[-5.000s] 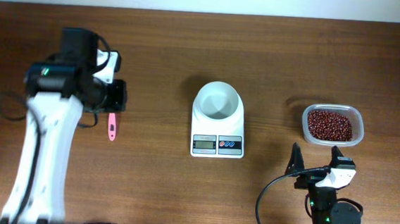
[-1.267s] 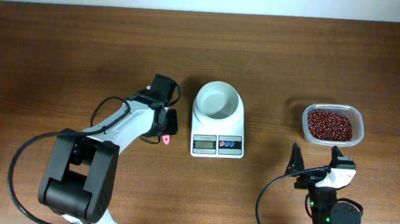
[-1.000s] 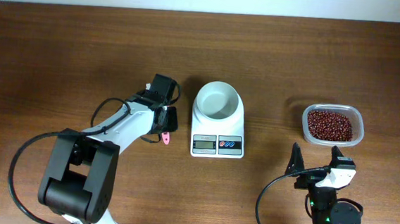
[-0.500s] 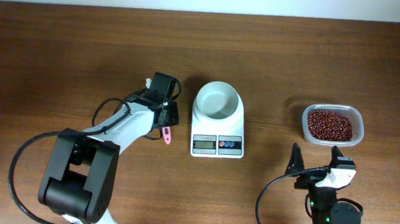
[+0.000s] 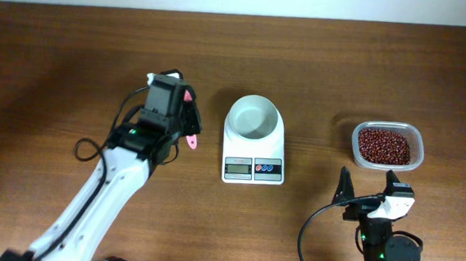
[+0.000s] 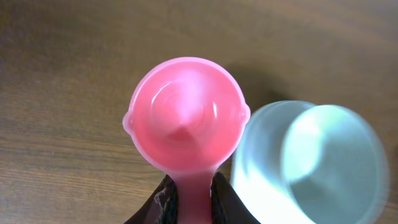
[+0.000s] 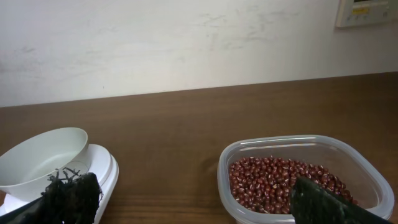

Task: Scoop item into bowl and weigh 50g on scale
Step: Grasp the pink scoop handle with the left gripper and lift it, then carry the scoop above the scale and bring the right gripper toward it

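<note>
At the left centre of the overhead view, the left fingers (image 6: pixel 165 205) are clamped on the handle of a pink scoop (image 6: pixel 186 115). Its round cup points away from the wrist, open side up and empty. Held by the handle like this, the cup is free to dig and can stay level when loaded. The scoop hangs above the bench, just left of the white bowl (image 5: pixel 254 118).

The bowl is empty and sits on the platform of the scale (image 5: pixel 252 169), display and buttons facing the lower edge of the frame. Placed so, anything tipped in should register at once. I cannot read the display.

Further right, well apart from the scale, the beans (image 5: pixel 388 146) lie in a clear plastic tub (image 5: pixel 356 147) with no lid, open to a scoop from above. None have reached the bowl. Just below the tub, the right fingers (image 7: pixel 68 196) stand wide apart and hold nothing; they look parked, facing the tub.

The bench (image 5: pixel 344 64) is dark wood with a lengthwise grain. A plain pale wall (image 7: pixel 186 37) rises behind it, with a small white panel (image 7: pixel 364 12) mounted at the upper right of the right wrist view.
</note>
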`<state>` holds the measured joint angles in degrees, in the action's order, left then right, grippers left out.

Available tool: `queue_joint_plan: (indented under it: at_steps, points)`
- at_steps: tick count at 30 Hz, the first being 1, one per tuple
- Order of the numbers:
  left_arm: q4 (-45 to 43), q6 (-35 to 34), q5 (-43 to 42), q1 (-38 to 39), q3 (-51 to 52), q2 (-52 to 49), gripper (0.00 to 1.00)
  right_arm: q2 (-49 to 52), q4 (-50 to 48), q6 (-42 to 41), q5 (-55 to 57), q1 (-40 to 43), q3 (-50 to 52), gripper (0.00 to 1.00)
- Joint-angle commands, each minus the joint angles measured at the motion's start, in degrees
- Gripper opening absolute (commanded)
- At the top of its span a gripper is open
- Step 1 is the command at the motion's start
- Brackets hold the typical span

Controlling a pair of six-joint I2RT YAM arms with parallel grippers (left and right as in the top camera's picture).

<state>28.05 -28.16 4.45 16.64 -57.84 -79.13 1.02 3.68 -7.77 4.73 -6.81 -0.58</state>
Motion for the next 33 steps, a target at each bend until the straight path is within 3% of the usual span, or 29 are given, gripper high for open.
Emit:
queue_joint_plan:
  at_steps: [1,5,6,9,12,16,19,22,26,29,31,33]
  points:
    - [2.1,-2.5,-7.0,-0.2,0.3,5.6,0.15,-0.3,0.4,-0.6,0.9,-0.3,0.3,0.99]
    - [3.2,-3.8,-20.0,-0.9,0.3,6.8,0.16,-0.3,0.4,-0.6,0.8,-0.3,0.3,0.99]
    - [3.2,-4.2,-26.5,-2.2,0.3,6.8,0.16,-0.3,0.4,-0.6,-0.7,-0.3,0.3,0.99]
    - [3.3,-4.4,-43.9,-7.0,0.3,6.8,0.15,-0.3,0.5,-0.6,-7.8,-0.3,0.3,0.99]
    - [4.0,-4.4,-53.0,-8.8,0.3,6.8,0.14,-0.3,-0.2,-3.6,-16.2,-0.3,0.3,0.98]
    - [4.2,-4.5,-56.0,-8.8,0.3,6.8,0.12,-0.3,3.3,-8.0,-20.3,-0.3,-3.5,0.99]
    - [4.2,-7.4,-56.0,-8.8,0.3,6.8,0.13,1.5,12.3,-11.2,-24.5,-0.3,-14.7,0.99]
    - [4.2,-14.1,-56.0,-8.8,0.3,6.8,0.13,10.3,26.9,-11.0,-28.2,-0.3,-30.4,0.99]
    - [4.1,-20.1,-57.7,-8.8,0.3,6.8,0.13,29.3,45.8,-6.0,-38.4,-0.3,-50.2,0.99]
    - [4.1,-20.5,-57.7,-8.8,0.3,6.8,0.13,39.1,48.2,-6.1,-57.4,-0.3,-56.3,0.99]
    - [4.1,-20.5,-57.6,-8.8,0.3,6.8,0.13,43.9,48.3,-6.2,-61.5,-0.3,-56.3,0.99]
    - [3.7,-20.5,-57.2,-8.8,0.3,6.8,0.13,48.1,48.6,-9.9,-61.6,-0.3,-56.3,0.82]
